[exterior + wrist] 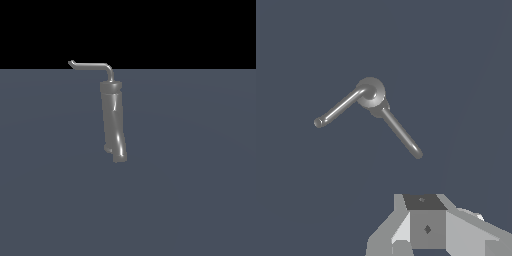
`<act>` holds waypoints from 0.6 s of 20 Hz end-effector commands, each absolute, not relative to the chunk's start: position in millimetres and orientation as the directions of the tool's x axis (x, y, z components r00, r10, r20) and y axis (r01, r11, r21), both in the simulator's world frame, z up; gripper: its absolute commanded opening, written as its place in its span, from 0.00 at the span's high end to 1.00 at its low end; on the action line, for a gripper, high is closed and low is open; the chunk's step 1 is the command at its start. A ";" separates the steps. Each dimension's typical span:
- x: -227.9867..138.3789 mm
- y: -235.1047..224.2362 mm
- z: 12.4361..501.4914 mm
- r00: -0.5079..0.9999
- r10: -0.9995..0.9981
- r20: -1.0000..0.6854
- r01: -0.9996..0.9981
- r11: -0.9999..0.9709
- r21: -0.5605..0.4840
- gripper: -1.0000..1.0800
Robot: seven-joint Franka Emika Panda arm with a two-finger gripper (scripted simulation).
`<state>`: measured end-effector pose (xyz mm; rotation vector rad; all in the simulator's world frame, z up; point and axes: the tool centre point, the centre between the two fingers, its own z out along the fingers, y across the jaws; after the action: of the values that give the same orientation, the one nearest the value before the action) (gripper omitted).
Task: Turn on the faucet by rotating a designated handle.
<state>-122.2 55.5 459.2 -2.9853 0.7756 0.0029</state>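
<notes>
The faucet (113,120) stands upright on a flat grey-blue floor (200,190), about in the middle of it and well away from the near edge in the exterior view. Its long axis is vertical, and the lower end bends slightly toward the exterior view's right. No container is in view.

The handle (95,65) comes out of the top of the faucet. It rises a little, then turns and runs level toward the exterior view's left, so its long arm is horizontal. It ends in a small hooked tip (71,63).

In the wrist view the camera looks down on the faucet's round top (371,92), and two thin bars spread out from it; which one is the handle I cannot tell for sure.

The gripper (426,227) shows only as grey blocks at the border of the wrist view, apart from the faucet and touching nothing. The fingertips are out of view, so I cannot tell whether they are spread or pressed together. In the exterior view the arm does not appear.
</notes>
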 end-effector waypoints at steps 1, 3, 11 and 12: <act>-109.8 60.4 452.8 0.844 -0.536 -0.020 -0.536 -0.842 -0.053 1.00; -100.1 64.3 447.3 0.819 -0.574 -0.023 -0.574 -0.817 -0.050 1.00; -62.8 81.3 422.0 0.702 -0.712 -0.030 -0.713 -0.701 -0.037 1.00; -58.2 83.5 418.5 0.685 -0.728 -0.031 -0.728 -0.684 -0.036 1.00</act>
<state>-65.3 80.0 423.7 -2.8624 1.1776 0.0206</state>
